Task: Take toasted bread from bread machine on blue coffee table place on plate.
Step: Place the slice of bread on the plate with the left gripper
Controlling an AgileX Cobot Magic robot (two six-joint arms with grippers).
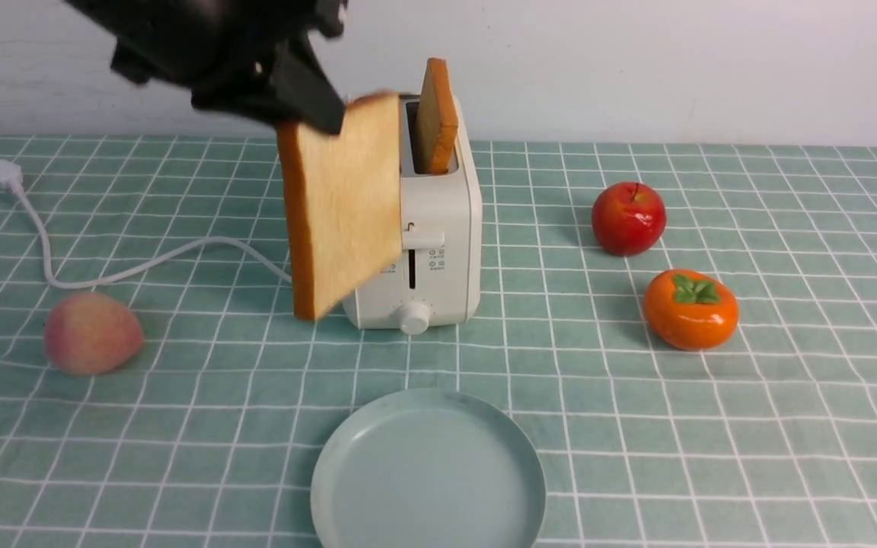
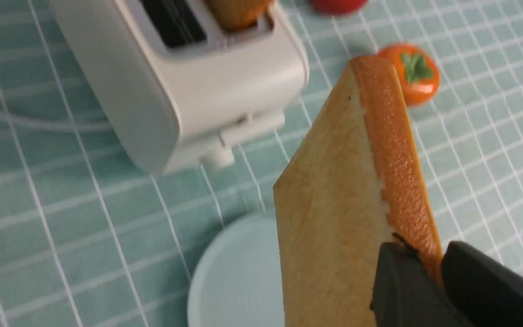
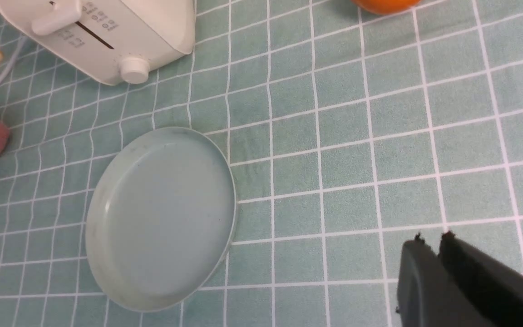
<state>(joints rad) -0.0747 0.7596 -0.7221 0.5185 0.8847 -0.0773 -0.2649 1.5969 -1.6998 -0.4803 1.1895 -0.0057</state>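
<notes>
One slice of toast (image 1: 343, 205) is held by the left end effector (image 1: 317, 106). The end effector is pinched tight on the top edge of the slice. The slice is hung in the air and tipped a little. It is seen in front of the left side of the toaster and is not touching anything below. The right end effector (image 3: 431, 240) is seen well above bare cloth, near the plate. Its two fingers are squeezed almost together, and nothing is held between them.

The big bench (image 1: 789, 426) is covered with a pale green cloth with white squares. The round, pale blue plate (image 1: 428, 479) is set at the front of the bench. It is just in front of the toaster, and nothing is laid on it. The white toaster (image 1: 446, 228) is stood in the middle, well back on the bench. A second slice (image 1: 437, 114) is stuck up out of its right slot.

A red apple (image 1: 628, 218) and an orange persimmon (image 1: 690, 309) are placed to the right of the toaster, near each other. A pink peach (image 1: 91, 332) is laid to the left. The white cord (image 1: 48, 262) is curled across the cloth behind the peach and ends in a small plug (image 1: 6, 173).
</notes>
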